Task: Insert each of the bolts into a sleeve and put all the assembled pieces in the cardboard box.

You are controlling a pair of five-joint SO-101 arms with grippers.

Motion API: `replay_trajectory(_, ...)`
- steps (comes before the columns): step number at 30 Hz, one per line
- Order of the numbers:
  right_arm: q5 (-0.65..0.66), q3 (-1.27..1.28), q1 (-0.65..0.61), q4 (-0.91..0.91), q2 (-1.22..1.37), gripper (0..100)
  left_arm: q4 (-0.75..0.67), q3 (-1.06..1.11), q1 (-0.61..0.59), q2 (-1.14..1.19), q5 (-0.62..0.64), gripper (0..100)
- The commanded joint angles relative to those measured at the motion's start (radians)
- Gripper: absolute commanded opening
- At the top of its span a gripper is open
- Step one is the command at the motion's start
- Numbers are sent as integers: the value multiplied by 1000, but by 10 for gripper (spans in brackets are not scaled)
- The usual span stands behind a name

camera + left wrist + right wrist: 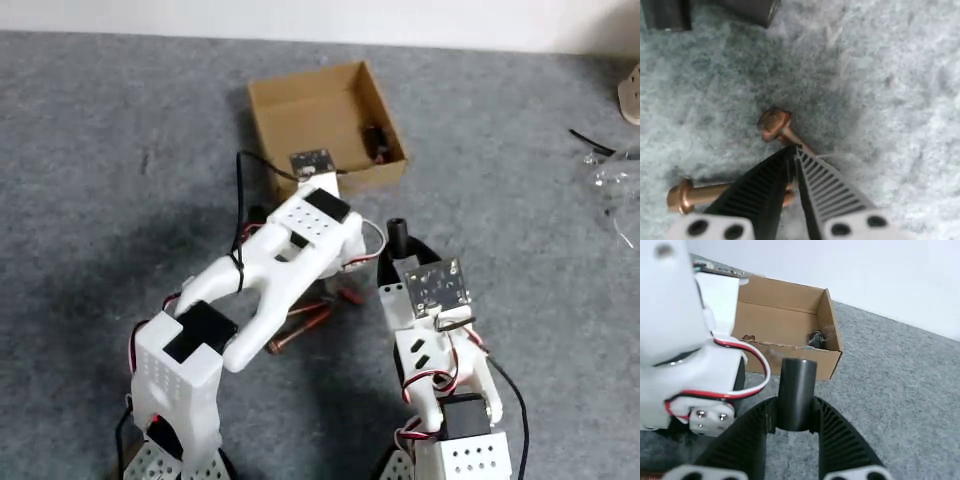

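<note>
Sleeve pinched upright in right gripper; left gripper pressed together on bolt shank. Risk: tip-only hold, bolt could twist free and miss sleeve.

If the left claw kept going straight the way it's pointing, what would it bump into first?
Most likely the copper bolt lying on the grey carpet. Its shank runs right up to the tips of the left claw. Whether they touch it is unclear. Beyond it is just carpet.

The high view looks down over the grey carpet. The left wrist view faces it closely. The right wrist view looks level at the cardboard box, shared with the high view.
</note>
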Motion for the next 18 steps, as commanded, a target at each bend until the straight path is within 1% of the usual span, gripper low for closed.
replay_trajectory(1,11,108,12,-41,-4,4,12,-35,-16,-8,6,6)
replay_trajectory(8,11,114,12,-77,-4,4,20,-22,-16,-19,3,5)
replay_trajectory(12,11,114,12,-77,-4,4,117,-79,-7,-31,9,5)
replay_trajectory(16,11,114,12,-77,-4,4,259,-134,-8,-117,9,5)
replay_trajectory(18,11,114,12,-77,-4,4,293,-134,-15,-154,9,5)
